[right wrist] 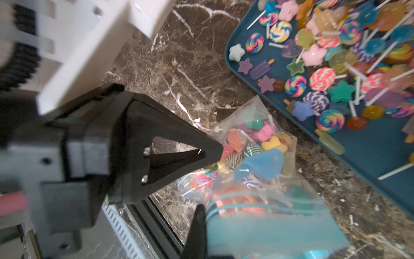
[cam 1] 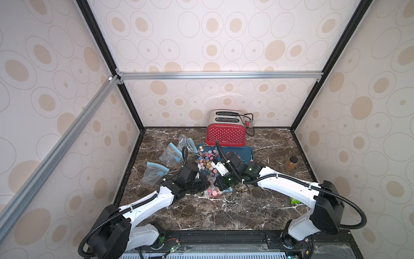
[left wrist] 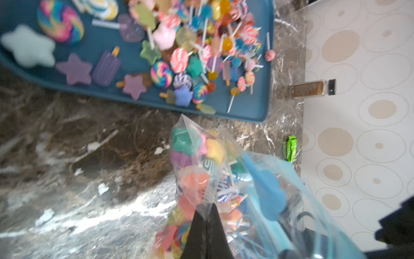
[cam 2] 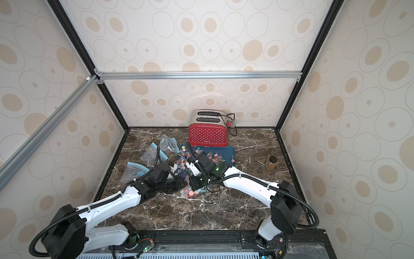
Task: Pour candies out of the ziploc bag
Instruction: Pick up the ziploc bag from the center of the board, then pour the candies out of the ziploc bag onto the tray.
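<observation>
Candies (left wrist: pixel 179 60) lie heaped on the blue tray (left wrist: pixel 100 49), and more fill the clear zip bag (left wrist: pixel 201 134), which lies on the tabletop (left wrist: pixel 89 157) just beside the tray's near edge with one corner pointing at the tray. The left tool (left wrist: pixel 207 216) is clenched on the bag's clear plastic. The right tool (right wrist: pixel 199 213) is clenched at the bag's blue zip strip, on the end away from the tray. Behind the tray stands a red toaster (cam 1: pixel 225 134). Right of the tray are a brown jar (cam 1: pixel 290 163) and a green packet (cam 1: pixel 295 200); left of it lie empty bags (cam 1: pixel 171 153)
</observation>
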Robot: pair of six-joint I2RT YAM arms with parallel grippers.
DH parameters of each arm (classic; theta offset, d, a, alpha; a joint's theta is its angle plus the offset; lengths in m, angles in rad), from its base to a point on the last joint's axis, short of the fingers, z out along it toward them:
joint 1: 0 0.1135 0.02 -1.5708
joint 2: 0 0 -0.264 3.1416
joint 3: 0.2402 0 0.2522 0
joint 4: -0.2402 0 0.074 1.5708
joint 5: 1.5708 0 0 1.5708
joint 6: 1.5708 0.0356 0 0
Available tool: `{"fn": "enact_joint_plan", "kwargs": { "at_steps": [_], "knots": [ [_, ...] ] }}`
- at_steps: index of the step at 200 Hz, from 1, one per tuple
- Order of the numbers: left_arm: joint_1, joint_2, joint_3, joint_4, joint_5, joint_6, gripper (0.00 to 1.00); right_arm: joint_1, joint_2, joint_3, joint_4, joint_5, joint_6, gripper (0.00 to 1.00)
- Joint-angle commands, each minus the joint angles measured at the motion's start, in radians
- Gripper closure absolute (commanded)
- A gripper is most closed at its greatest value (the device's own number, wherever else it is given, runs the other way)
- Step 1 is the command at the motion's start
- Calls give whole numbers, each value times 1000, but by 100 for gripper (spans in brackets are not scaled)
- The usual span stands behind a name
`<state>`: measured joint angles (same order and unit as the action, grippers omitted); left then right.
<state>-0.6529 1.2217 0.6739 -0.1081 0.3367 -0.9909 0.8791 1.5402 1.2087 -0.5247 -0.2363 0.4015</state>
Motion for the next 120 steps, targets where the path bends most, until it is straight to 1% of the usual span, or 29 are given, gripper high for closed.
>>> {"fn": "enact_joint_plan", "kwargs": {
  "at_steps": [1,28,56,94,120],
  "knots": [
    [16,40,139,-38,-29,79,100,-42,-16,51,-54,57,-21,100],
    [67,147,258,-50,-10,125,100,-111,2,86,-59,60,-58,100],
    [105,308,407,-41,35,173,100,-197,59,153,-76,39,-107,100],
    [125,538,633,-40,93,206,100,-290,170,256,-104,32,-152,100],
    [126,642,762,-58,122,211,100,-329,229,282,-93,46,-153,100]
  ]
}}
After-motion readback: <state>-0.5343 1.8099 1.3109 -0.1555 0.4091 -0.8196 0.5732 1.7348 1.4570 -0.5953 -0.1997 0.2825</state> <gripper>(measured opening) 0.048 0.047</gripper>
